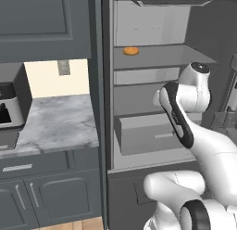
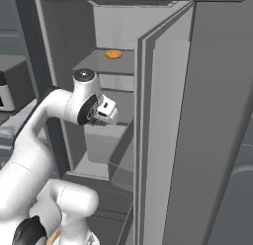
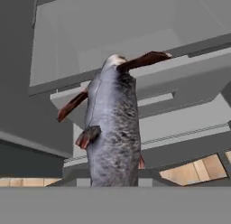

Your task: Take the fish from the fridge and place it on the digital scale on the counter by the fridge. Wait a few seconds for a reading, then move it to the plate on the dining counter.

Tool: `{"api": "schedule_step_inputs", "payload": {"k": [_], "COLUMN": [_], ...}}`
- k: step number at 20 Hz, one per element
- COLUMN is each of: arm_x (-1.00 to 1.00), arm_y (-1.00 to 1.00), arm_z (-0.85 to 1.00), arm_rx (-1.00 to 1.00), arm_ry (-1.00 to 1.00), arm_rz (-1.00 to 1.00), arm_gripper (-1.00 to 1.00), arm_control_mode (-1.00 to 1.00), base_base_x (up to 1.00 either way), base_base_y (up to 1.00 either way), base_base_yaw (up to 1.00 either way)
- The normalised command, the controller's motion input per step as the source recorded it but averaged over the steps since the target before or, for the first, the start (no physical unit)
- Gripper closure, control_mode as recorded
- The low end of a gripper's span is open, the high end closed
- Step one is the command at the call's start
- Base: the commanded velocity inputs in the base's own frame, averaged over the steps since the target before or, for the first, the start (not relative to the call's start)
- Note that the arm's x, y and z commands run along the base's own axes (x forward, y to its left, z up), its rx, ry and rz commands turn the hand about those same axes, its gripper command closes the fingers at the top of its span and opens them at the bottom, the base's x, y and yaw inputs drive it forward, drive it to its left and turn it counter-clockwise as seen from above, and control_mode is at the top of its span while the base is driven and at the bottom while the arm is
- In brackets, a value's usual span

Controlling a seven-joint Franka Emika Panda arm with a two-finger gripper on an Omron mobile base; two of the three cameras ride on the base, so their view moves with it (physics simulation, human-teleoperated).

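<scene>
A: Three views are being checked in turn. From the left base view, what is showing?

B: The arm [image 1: 185, 118] is reaching into the open fridge [image 1: 152, 90], its wrist sitting above the wide grey drawer [image 1: 143, 134]. The counter [image 1: 51, 122] is lying to the left of the fridge, beyond the fridge's side wall. An orange item [image 1: 131, 51] is resting on an upper shelf, well above the wrist.

A: And from the right base view?

B: The gripper [image 2: 101, 118] is sitting just inside the fridge opening, left of the open door [image 2: 158, 130]. Its fingertips are too small there to judge.

A: Is the hand view settling the grasp?

B: Yes. The fish [image 3: 113, 128] is rising straight out from between the fingers, so the gripper is clamping it at one end. Its long axis is running along the gripper's own axis, the far end pointing into the fridge.

A: What is the coming move turning on?

B: Judging from this, the fish is projecting forward of the fingers, so the arm needs to draw back far enough to clear the shelves before swinging left toward the counter.
</scene>
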Motion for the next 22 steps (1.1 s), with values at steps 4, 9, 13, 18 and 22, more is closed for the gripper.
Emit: {"api": "schedule_step_inputs", "payload": {"k": [4, 9, 13, 18, 22], "arm_x": [-0.96, -0.51, -0.11, -0.03, 0.00], "arm_y": [0.43, 0.71, 0.56, 0.30, 0.00], "arm_z": [0.00, -0.03, -0.22, -0.18, 0.00], "arm_rx": [-0.01, -0.04, -0.04, 0.00, 0.00], "arm_ry": [0.33, 0.41, 0.33, 0.29, 0.00], "arm_rz": [0.00, 0.01, 0.07, 0.04, 0.00], "arm_gripper": [1.00, 1.00, 1.00, 1.00, 1.00], "arm_control_mode": [-1.00, -1.00, -1.00, -1.00, 1.00], "base_base_x": [0.00, 0.00, 0.00, 0.00, -0.81], "base_base_y": [0.00, 0.00, 0.00, 0.00, 0.46], "base_base_yaw": [0.00, 0.00, 0.00, 0.00, 0.01]}}
